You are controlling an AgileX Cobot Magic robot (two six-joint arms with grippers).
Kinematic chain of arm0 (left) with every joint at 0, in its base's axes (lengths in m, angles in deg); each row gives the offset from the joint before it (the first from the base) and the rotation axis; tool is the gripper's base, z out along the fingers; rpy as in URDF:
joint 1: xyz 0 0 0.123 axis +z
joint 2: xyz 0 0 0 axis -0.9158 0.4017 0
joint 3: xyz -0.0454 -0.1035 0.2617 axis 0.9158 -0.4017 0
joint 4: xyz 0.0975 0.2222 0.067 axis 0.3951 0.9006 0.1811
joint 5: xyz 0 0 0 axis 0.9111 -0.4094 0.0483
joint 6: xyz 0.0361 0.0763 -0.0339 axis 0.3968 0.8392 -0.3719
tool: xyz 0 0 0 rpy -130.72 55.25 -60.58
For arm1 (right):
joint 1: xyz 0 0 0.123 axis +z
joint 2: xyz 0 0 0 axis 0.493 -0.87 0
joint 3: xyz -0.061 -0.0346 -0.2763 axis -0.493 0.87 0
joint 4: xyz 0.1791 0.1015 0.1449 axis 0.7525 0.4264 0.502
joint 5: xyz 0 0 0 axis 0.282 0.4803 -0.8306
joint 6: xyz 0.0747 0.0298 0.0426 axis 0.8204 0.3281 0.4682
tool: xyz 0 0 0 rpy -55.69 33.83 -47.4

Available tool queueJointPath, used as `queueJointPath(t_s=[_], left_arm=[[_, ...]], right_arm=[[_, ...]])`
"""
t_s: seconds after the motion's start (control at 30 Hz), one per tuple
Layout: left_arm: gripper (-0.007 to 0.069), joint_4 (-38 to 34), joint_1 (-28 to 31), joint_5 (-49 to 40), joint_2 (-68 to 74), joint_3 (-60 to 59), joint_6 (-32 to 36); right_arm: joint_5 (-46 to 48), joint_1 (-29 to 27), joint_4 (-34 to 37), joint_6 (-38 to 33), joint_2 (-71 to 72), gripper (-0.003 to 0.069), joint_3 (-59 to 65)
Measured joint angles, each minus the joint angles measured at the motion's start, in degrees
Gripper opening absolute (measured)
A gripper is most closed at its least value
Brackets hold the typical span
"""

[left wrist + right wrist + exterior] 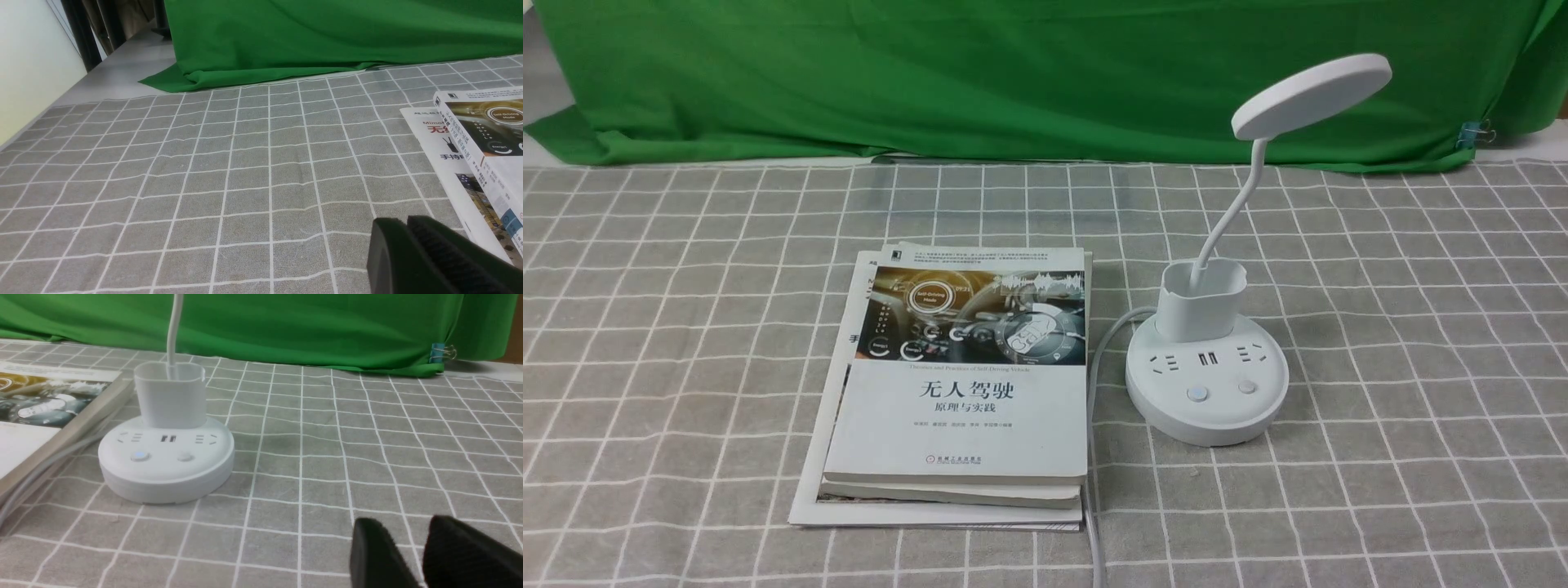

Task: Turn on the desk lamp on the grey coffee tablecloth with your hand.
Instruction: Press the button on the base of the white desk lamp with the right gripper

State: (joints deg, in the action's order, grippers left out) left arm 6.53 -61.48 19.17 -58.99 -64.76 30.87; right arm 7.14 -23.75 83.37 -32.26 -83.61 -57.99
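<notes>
Right pincer [404, 524] is hanging slightly parted, left pincer [402, 222] closed; we are judging the desk lamp [167, 473] light: press a base button [184, 457] gently.

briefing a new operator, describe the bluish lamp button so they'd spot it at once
On the grey checked tablecloth, right of the stacked books, stands a white desk lamp. Two round buttons sit on its base: yours is the left button, nearer the books, faintly blue, unlike the plain white right button.
</notes>
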Motion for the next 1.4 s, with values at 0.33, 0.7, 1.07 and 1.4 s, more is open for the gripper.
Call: queueJointPath(t_s=[0.33,0.7,1.07,1.4], left_arm=[[0.0019,0.00,0.00,0.00,0.00,0.00,0.06],[0.0019,0.00,0.00,0.00,0.00,0.00,0.06],[0.0019,0.00,0.00,0.00,0.00,0.00,0.06],[0.0019,0.00,0.00,0.00,0.00,0.00,0.05]], right_arm=[[-0.05,0.00,0.00,0.00,0.00,0.0245,0.00],[-15.77,0.00,10.24,23.29,0.00,0.0245,0.00],[3.58,0.00,11.03,9.92,-13.82,0.0040,-15.33],[29.02,0.46,11.32,-6.78,-55.64,0.0034,-39.51]])
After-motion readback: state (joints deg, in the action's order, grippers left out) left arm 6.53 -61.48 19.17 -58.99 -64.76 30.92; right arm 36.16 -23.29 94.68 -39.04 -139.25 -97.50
